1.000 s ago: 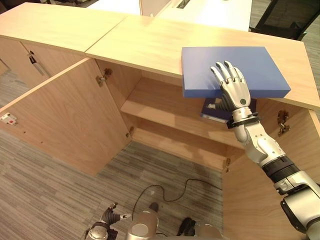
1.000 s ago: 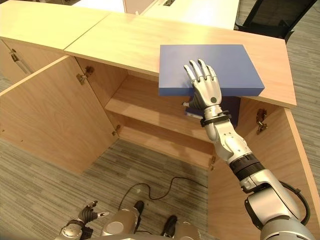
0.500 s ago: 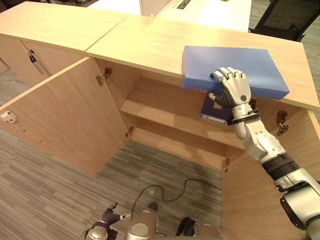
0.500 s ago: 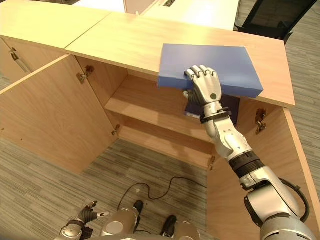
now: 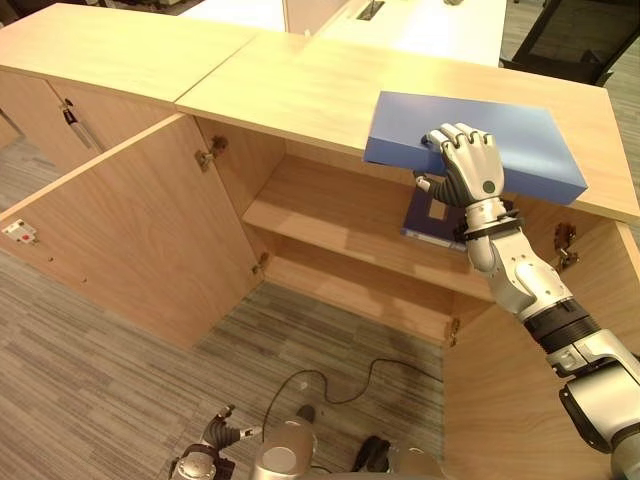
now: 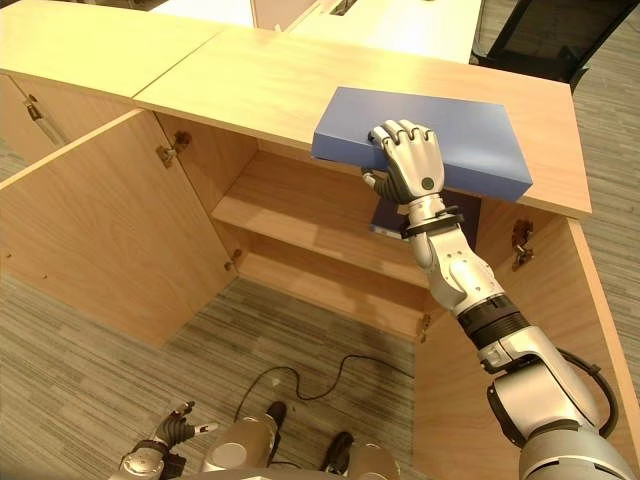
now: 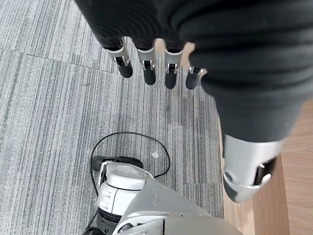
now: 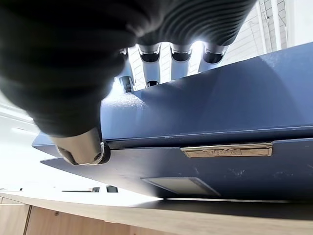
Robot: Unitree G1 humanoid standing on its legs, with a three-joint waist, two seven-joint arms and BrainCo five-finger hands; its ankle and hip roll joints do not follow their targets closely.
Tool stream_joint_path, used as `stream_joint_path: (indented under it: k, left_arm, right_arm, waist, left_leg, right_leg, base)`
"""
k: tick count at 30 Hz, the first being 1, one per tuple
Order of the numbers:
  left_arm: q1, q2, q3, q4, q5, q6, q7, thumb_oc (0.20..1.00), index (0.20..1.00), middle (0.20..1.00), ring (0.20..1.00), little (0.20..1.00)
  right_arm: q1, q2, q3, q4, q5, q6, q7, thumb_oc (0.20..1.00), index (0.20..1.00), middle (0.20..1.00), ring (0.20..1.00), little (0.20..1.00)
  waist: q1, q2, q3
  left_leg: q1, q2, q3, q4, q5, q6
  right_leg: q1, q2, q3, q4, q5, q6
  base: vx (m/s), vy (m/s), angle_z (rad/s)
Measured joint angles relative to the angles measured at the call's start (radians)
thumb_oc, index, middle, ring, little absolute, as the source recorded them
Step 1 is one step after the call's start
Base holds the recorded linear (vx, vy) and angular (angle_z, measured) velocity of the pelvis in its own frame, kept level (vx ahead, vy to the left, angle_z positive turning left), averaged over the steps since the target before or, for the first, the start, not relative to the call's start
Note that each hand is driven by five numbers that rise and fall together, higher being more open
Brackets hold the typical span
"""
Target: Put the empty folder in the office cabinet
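A blue folder (image 5: 530, 145) lies on the wooden cabinet top (image 5: 300, 90), its near edge jutting past the front of the open cabinet and tilted a little upward. My right hand (image 5: 468, 170) is shut on that near edge: its fingers (image 8: 181, 51) curl over the top face and the thumb (image 8: 83, 147) is under the edge, to the left of a metal label strip (image 8: 225, 149). The left hand (image 7: 146, 63) hangs low over the carpet with straight fingers and holds nothing.
Both cabinet doors stand open, the left door (image 5: 130, 230) swung wide and the right door (image 5: 520, 400) under my arm. A dark blue folder (image 5: 425, 215) lies on the inner shelf (image 5: 330, 215). A black office chair (image 5: 585, 35) and a white desk (image 5: 420, 20) lie behind.
My right hand went from lying flat on the folder to curling round its near edge. The folder's front edge has risen slightly and it has shifted a little.
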Motion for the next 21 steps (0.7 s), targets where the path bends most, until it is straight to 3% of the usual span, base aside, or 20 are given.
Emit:
stream_joint_path:
  k: [7,12,16,18,21]
  left_arm:
    - [0.006,0.000,0.002,0.000,0.000,0.001,0.000,1.000,1.000,1.000,1.000,1.000]
    - [0.042,-0.002,0.003,0.000,0.000,0.002,0.000,1.000,1.000,1.000,1.000,1.000]
    - [0.089,-0.014,0.003,0.010,0.001,0.010,0.000,1.000,1.000,1.000,1.000,1.000]
    - [0.090,-0.019,0.002,0.011,0.002,0.013,0.000,1.000,1.000,1.000,1.000,1.000]
    - [0.085,-0.036,0.004,0.012,0.002,0.024,0.001,1.000,1.000,1.000,1.000,1.000]
  right_arm:
    - [0.000,0.000,0.001,0.000,0.000,0.000,0.001,0.200,0.200,0.200,0.200,0.200]
    - [0.000,0.000,0.019,0.000,0.001,0.001,0.013,0.200,0.200,0.200,0.200,0.200]
    - [0.000,-0.017,0.017,-0.007,0.015,0.000,0.012,0.200,0.200,0.200,0.200,0.200]
    - [-0.001,-0.029,0.005,-0.011,0.040,-0.001,0.010,0.200,0.200,0.200,0.200,0.200]
    - [0.017,-0.031,-0.045,-0.069,0.075,-0.004,0.009,0.200,0.200,0.200,0.200,0.200]
  waist:
    - [0.000,0.001,-0.003]
    - [-0.001,0.005,-0.049]
    - [-0.007,0.010,-0.158]
    - [-0.005,0.016,-0.179]
    - [-0.013,0.029,-0.185]
  left_leg:
    - [0.009,0.002,-0.002,-0.007,0.000,0.001]
    - [0.062,0.011,-0.008,-0.079,0.022,-0.016]
    - [0.167,0.071,-0.033,-0.287,0.120,-0.035]
    - [0.193,0.090,-0.030,-0.339,0.140,-0.038]
    - [0.208,0.095,-0.026,-0.377,0.163,-0.043]
  right_leg:
    - [0.005,0.001,-0.001,0.000,-0.006,0.003]
    - [0.044,0.008,-0.007,-0.041,0.004,-0.001]
    - [0.146,0.076,-0.049,-0.240,0.074,-0.002]
    - [0.191,0.110,-0.055,-0.338,0.116,0.012]
    - [0.206,0.120,-0.054,-0.393,0.146,0.025]
  base:
    - [0.02,-0.021,0.00]
    - [0.04,-0.032,0.02]
    - [0.02,-0.064,0.15]
    - [0.00,-0.014,0.07]
    - [0.00,0.000,0.00]
